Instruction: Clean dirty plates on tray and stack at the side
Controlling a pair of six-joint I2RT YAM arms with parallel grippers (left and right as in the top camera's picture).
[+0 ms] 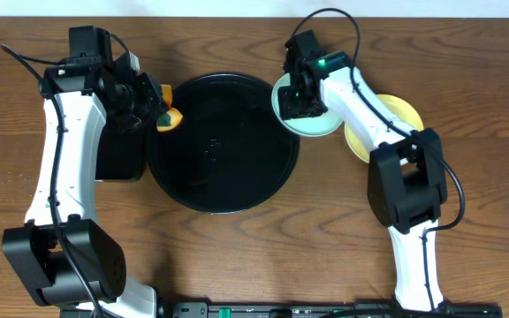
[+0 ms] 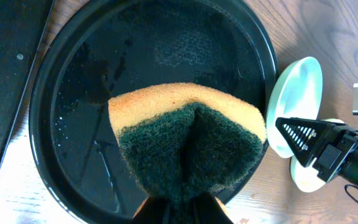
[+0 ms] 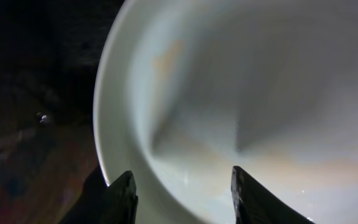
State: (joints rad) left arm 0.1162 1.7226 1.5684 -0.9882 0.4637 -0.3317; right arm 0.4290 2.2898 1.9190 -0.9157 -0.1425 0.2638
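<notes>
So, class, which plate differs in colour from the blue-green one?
The pale yellow plate, farthest from the tray; the other plate is pale blue-green.

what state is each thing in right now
sponge: folded, clamped in left gripper
tray: wet, no plates on it
blue-green plate: faint orange smear, overlapping yellow plate
right gripper: astride its rim, grip unclear
yellow plate: partly hidden, cleanliness unclear

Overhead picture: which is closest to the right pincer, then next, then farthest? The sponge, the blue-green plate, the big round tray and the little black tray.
Starting from the right pincer:
1. blue-green plate, right underneath it.
2. round tray, next to the plate, in the middle of the table.
3. sponge, at the round tray's left rim.
4. rectangular tray, far left, partly under the left arm.
</notes>
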